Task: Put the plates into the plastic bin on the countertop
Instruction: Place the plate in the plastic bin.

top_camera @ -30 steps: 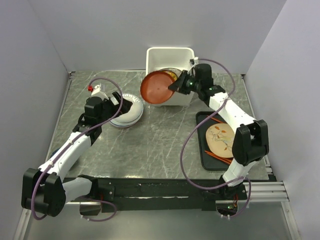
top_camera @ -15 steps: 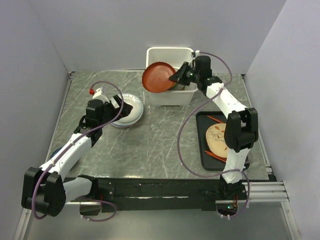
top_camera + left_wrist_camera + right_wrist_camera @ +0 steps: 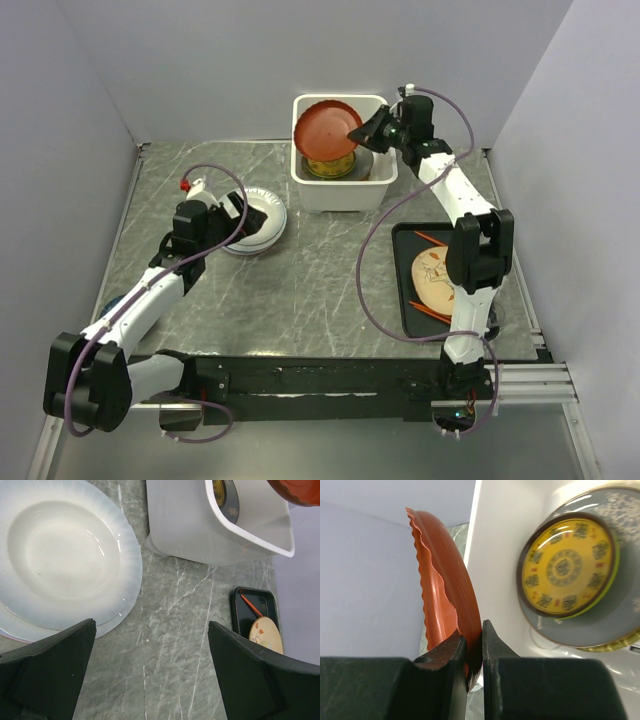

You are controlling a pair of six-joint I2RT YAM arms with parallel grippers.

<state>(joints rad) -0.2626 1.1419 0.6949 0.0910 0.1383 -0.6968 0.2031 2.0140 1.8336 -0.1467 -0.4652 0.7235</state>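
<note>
My right gripper is shut on the rim of a red-brown plate, held on edge over the left part of the white plastic bin. Inside the bin, a yellow patterned plate lies on a grey one. A stack of white plates sits on the countertop, left of the bin. My left gripper hovers open beside that stack, nothing between its fingers. A cream patterned plate rests on a black tray.
The black tray lies at the right of the countertop, with orange chopsticks on it. The bin stands against the back wall. Grey walls close in the left, right and far sides.
My right arm has lifted the red-brown plate from in front of the bin's near wall to above its inside. The left arm has barely moved.
</note>
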